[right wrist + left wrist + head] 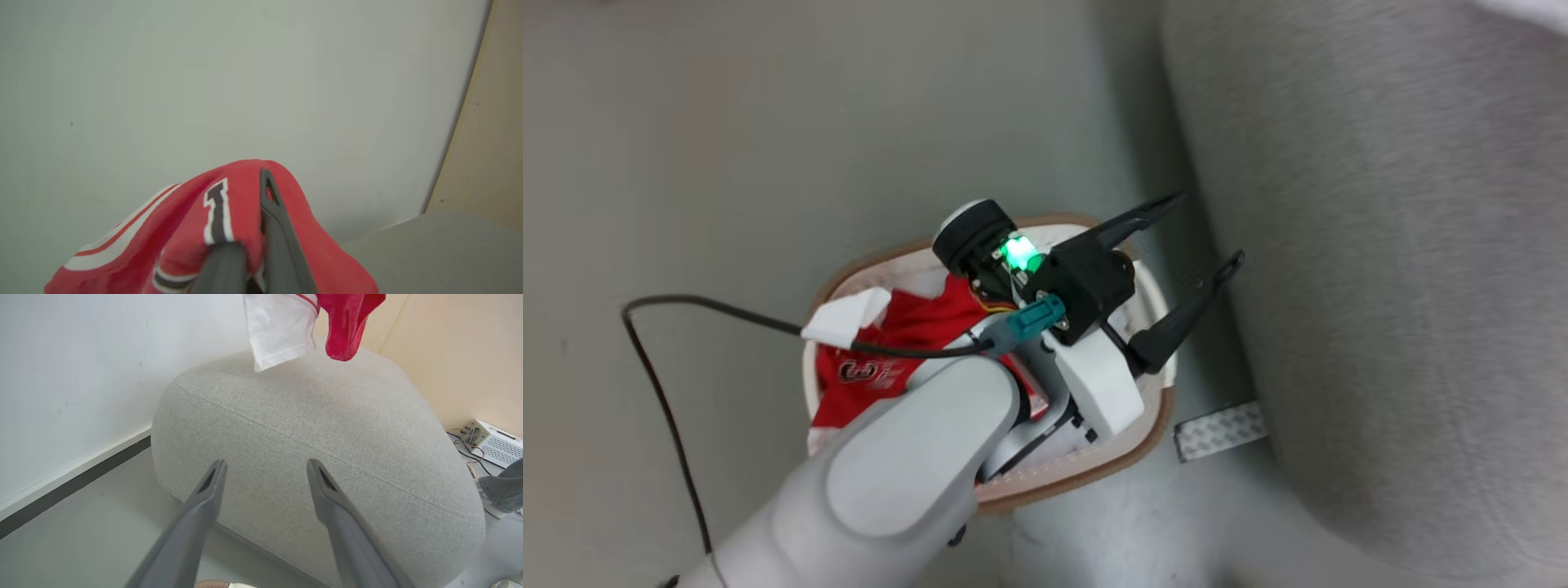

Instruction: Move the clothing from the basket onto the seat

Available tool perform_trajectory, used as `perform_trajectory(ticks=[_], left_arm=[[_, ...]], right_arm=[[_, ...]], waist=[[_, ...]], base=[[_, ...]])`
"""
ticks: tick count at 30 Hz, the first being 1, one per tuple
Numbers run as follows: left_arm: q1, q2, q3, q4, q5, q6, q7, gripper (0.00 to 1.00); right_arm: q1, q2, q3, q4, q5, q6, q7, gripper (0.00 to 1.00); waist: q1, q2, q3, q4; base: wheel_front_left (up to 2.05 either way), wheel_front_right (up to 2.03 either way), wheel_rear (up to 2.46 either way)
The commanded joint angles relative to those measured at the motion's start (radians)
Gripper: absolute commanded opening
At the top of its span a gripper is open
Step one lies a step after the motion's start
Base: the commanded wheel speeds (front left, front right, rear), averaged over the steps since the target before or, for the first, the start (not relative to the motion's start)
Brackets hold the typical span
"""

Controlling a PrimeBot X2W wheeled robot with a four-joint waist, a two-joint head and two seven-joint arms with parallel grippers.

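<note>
Your right gripper (251, 220) is clamped on the clothing (184, 228), which hangs above the seat (318, 428), near its far edge. Bring it over the cushion's middle and go low before you let go. Your left gripper (1209, 227), fingers apart, hovers over the basket (1086, 474), where more clothing lies.

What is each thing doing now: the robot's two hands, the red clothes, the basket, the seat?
left gripper, open, holding nothing.
right gripper, shut on the red garment.
red garment, lifted, hanging from the right gripper.
other clothing, crumpled inside the basket.
basket, upright, not yet emptied.
seat, no clothing lying on the part in view.
</note>
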Motion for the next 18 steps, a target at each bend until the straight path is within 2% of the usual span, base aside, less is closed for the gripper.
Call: perform_trajectory(ticks=[1,6,12,14,15,18], left_arm=[[-0.024,-0.007,-0.001,0.008,0.01,-0.005,-0.014,1.0],[-0.033,-0.017,-0.002,0.039,0.001,-0.005,-0.05,1.0],[-0.01,-0.012,-0.001,0.076,-0.015,0.0,-0.08,1.0],[0.0,-0.004,0.005,0.087,-0.019,0.005,-0.087,1.0],[0.006,0.0,0.008,0.093,-0.023,0.008,-0.09,1.0],[0.027,0.012,0.016,0.109,-0.032,0.015,-0.109,1.0]], right_arm=[[-0.051,-0.021,-0.044,0.059,-0.052,0.0,0.013,0.0],[-0.129,-0.024,-0.187,0.225,-0.245,0.0,0.014,0.0],[-0.053,0.042,-0.313,0.388,-0.427,0.0,-0.035,0.0],[-0.016,0.084,-0.335,0.428,-0.461,0.0,-0.048,0.48],[0.006,0.101,-0.338,0.439,-0.479,0.0,-0.06,1.0],[0.067,0.151,-0.319,0.451,-0.494,0.0,-0.095,1.0]], waist=[[-0.0004,0.0,0.103,0.093],[-0.0004,0.0,0.128,0.137],[-0.0004,0.0,0.103,0.142],[-0.0004,0.0,0.085,0.133],[-0.0004,0.0,0.076,0.128],[-0.0004,0.0,0.042,0.116]], base=[[0.0,0.0,0.0],[0.0,0.0,0.0],[0.0,0.0,0.0],[0.0,0.0,0.0],[0.0,0.0,0.0],[0.0,0.0,0.0]])
